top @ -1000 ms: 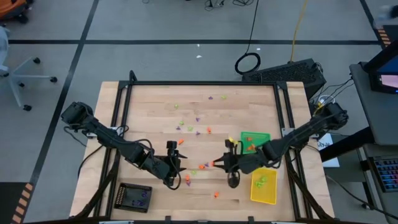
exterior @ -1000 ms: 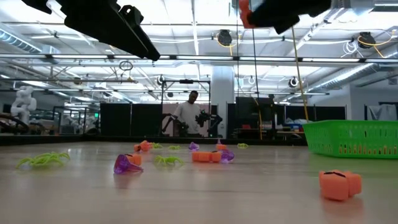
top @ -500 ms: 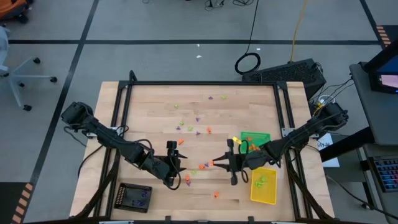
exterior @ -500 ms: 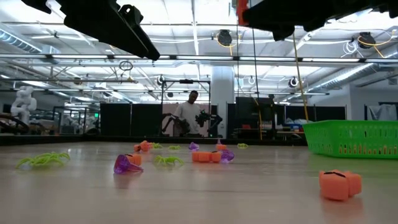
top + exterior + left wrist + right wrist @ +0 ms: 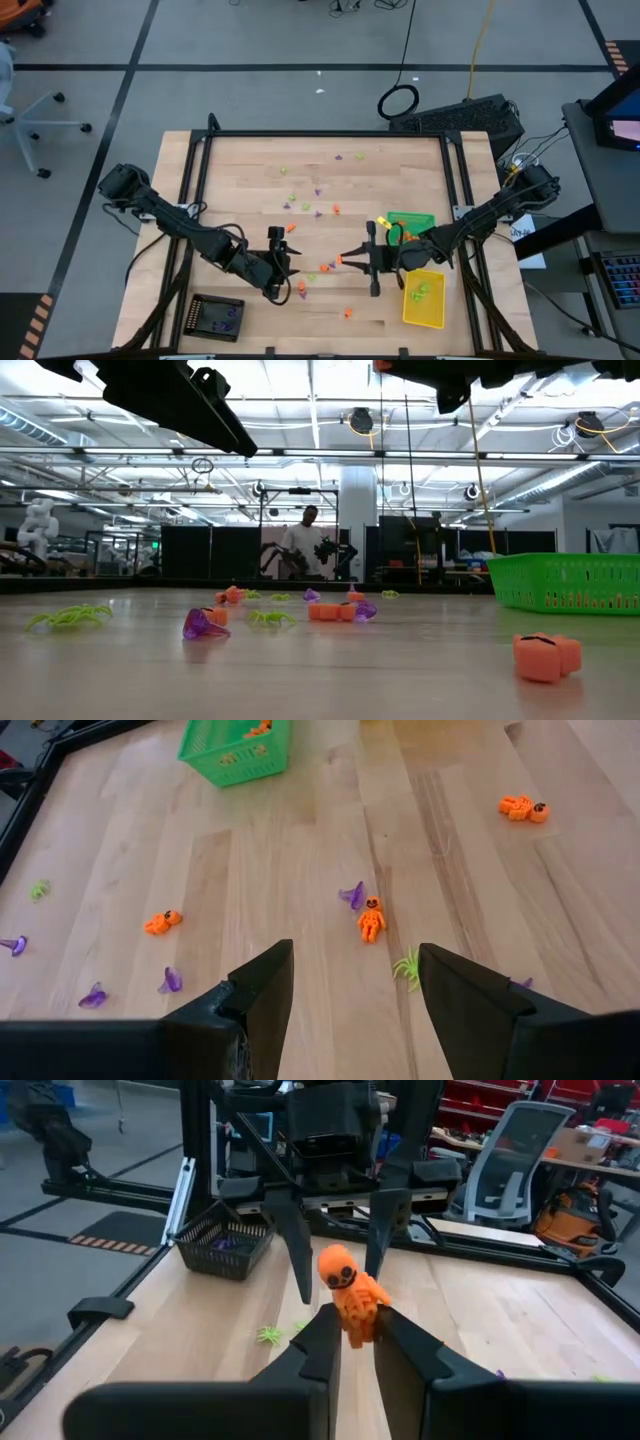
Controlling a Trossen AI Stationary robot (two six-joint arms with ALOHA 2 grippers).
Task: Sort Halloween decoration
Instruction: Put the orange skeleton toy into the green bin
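Tiny orange, purple and lime green trinkets (image 5: pixel 318 190) lie scattered over the wooden table. My right gripper (image 5: pixel 343 260) is at the table's middle, above the top, shut on an orange skeleton figure (image 5: pixel 350 1292). My left gripper (image 5: pixel 290 265) hovers open and empty just left of it, facing it; it also shows in the right wrist view (image 5: pixel 335 1230). In the left wrist view, an orange skeleton (image 5: pixel 371 918), a purple piece (image 5: pixel 352 896) and a green spider (image 5: pixel 408 965) lie ahead of the open left gripper (image 5: pixel 355 990). My right gripper pinches the orange skeleton figure by its lower body (image 5: pixel 357 1323) between its two fingers. The fingers lie about level and point toward the table's left. The head (image 5: pixel 337 1267) sticks out beyond the fingertips. The figure is lifted clear of the table.
A green tray (image 5: pixel 411 224) with orange pieces and a yellow tray (image 5: pixel 423 297) with green pieces stand at the right; a black tray (image 5: pixel 217 317) stands at the near left. Loose trinkets (image 5: pixel 205 623) lie between the grippers. A person (image 5: pixel 303 545) stands far behind the table.
My right gripper has risen with the orange skeleton figure, moving almost out of the top of the low view, and has stayed shut on it.
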